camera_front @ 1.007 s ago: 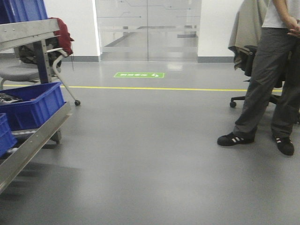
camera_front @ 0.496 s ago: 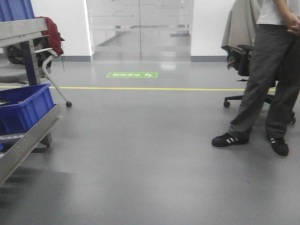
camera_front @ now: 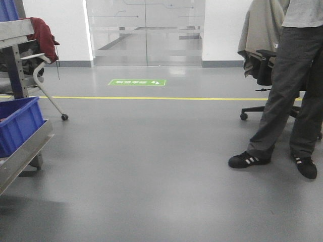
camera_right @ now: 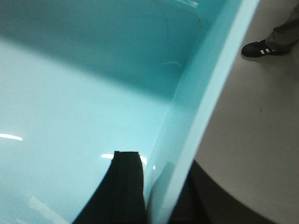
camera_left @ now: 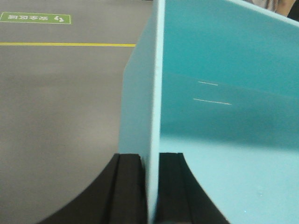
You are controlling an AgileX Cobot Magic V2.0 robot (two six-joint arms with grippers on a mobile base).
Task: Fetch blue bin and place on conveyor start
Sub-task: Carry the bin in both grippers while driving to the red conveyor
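Goods-handling test floor inside an office building, by every sign. Smooth grey floor (camera_front: pixel 151 176), wide and bare, industrial in finish. Ahead of the left gripper (camera_left: pixel 150 163) and off to its left, a yellow lane line (camera_left: pixel 65 44) and a green floor marker (camera_left: pixel 35 18) with white lettering. Farther out on that gripper's side, a sloped steel rack (camera_front: pixel 22 151) carrying a royal-blue crate (camera_front: pixel 17 126). Straight ahead of both grippers, frosted glass doors (camera_front: pixel 145 33) set in a white wall. Out beyond the right gripper (camera_right: pixel 156 179), a wheeled office chair (camera_front: pixel 265 65) draped with a coat, and a standing person (camera_front: pixel 292 85) in dark trousers and black shoes. Pale blue bin (camera_left: pixel 224 70) clamped at its walls by both grippers: plain handling stock.
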